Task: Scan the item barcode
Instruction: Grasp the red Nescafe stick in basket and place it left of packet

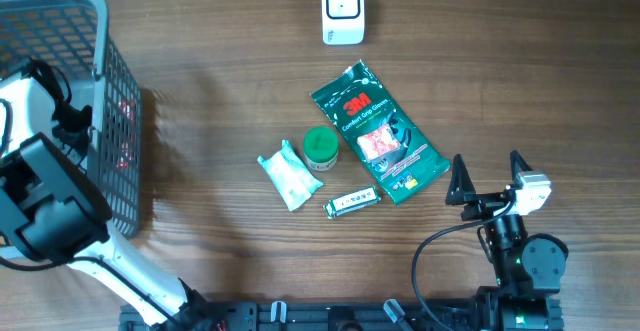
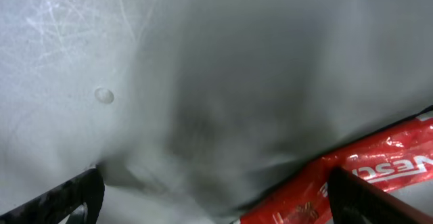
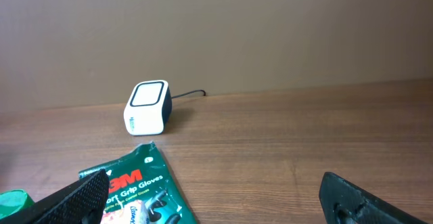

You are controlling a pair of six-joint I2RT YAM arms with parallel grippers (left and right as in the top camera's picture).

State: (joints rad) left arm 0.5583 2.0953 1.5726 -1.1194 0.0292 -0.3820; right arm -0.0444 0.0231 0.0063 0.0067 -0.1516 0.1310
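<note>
Here we are at the very start, nothing scanned yet. The right pincer (image 1: 487, 168) hovers low over the desk (image 1: 200, 51) at its near right, jaws spread wide and empty, nothing between them in the wrist view either. Just to its left lies the glove packet (image 1: 378, 136), flat and printed side up, its lower corner near the pincer but not touching it. That looks the likeliest item for this arm, though I can't say for certain which one is meant.

Beside the packet sit a green tub (image 1: 320, 147), a tissue pack (image 1: 288, 177) and a small stick pack (image 1: 353, 203), clustered close together mid-desk. The barcode scanner (image 1: 342, 9) stands at the far edge, well apart from the lot, its window facing up.

Over on the left, the arm reaches into the basket (image 1: 120, 121). The left pincer (image 2: 215, 183) is also wide apart and holds nothing, hanging above a grey surface with a red packet (image 2: 385, 170) just beside one finger.

So everything is left to do: pick an item, carry it across, and turn its barcode toward that scanner. No barcode is readable from here.
</note>
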